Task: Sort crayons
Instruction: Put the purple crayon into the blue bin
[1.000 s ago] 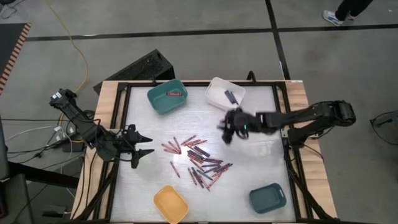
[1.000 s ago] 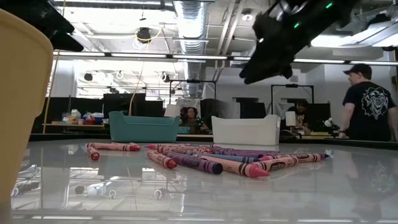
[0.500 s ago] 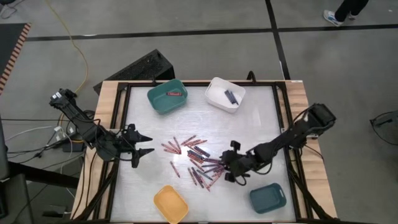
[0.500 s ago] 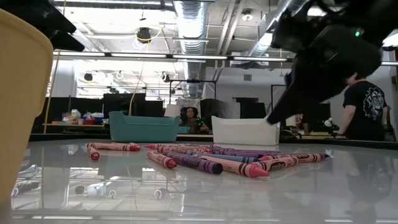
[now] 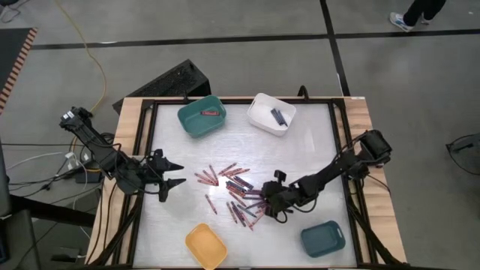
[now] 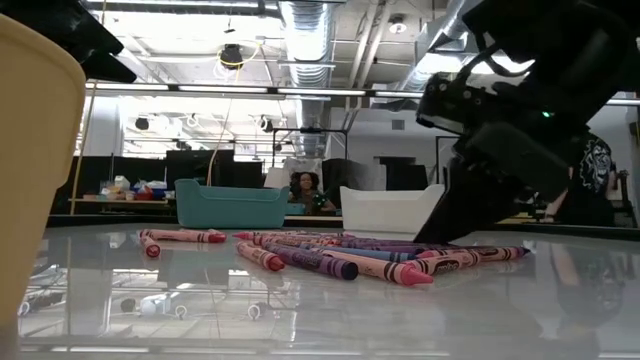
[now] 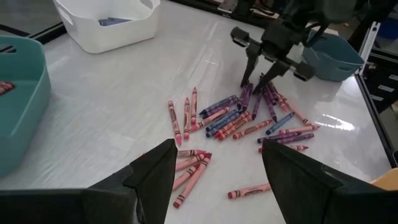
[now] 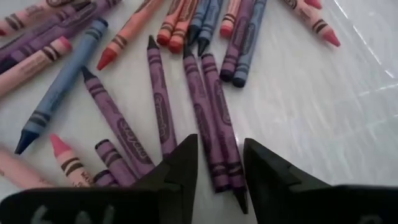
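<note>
- Nearest the low camera stand a yellow bin (image 5: 206, 246) at the left and a teal bin (image 5: 323, 238) at the right; neither shows any crayons inside.
- Just beyond them, mid-table, lies the loose pile of crayons (image 5: 238, 193): red, pink, blue and purple sticks fanned over the tabletop (image 5: 300, 146), none yet lifted.
- The right gripper (image 5: 268, 202) now sits low at the right edge of that pile. A second ago it hung by the far white bin, so it has crossed the table and come down for another pick.
- In its wrist view its fingers (image 8: 180, 165) stand a narrow way apart, straddling a pair of purple crayons (image 8: 214, 115) that lie side by side. Nothing is gripped between them yet, and I judge a grasp on one purple stick is the step at hand.
- The left gripper (image 5: 171, 181) waits well left of the pile with its fingers spread wide and empty, unchanged over the last second.
- Farthest off, the second teal bin (image 5: 202, 116) holds a red crayon (image 5: 212, 113), and the white bin (image 5: 271, 113) holds dark blue-purple crayons (image 5: 278, 116).
- So the sorting is at an early stage: most sticks remain in the pile.
</note>
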### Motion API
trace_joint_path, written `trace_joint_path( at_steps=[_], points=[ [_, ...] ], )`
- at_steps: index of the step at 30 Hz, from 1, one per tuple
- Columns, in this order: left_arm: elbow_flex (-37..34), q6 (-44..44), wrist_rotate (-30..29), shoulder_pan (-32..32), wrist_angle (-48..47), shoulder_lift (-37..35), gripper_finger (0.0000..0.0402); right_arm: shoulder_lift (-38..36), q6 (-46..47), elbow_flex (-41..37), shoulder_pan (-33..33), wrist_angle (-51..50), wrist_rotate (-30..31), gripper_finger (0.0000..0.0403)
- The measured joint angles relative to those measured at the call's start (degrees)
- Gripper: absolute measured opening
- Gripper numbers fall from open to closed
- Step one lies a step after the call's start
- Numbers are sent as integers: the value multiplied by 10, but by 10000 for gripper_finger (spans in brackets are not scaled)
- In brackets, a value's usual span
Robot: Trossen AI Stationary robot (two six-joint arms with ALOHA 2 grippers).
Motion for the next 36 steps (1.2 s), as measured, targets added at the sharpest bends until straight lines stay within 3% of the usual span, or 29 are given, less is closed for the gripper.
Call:
trace_joint_path(
  at_steps=[7, 22, 29, 36],
  points=[
    [0, -2, 0, 0, 0, 0, 228, -1, 14, 0, -12, -10, -10, 126],
    [0, -4, 0, 0, 0, 0, 228, -1, 27, 1, -3, -7, -13, 17],
    [0, -4, 0, 0, 0, 0, 228, 0, 25, 3, 4, 10, -9, 1],
    [0, -4, 0, 0, 0, 0, 228, 1, 20, 7, 4, 10, -7, 18]
  ],
)
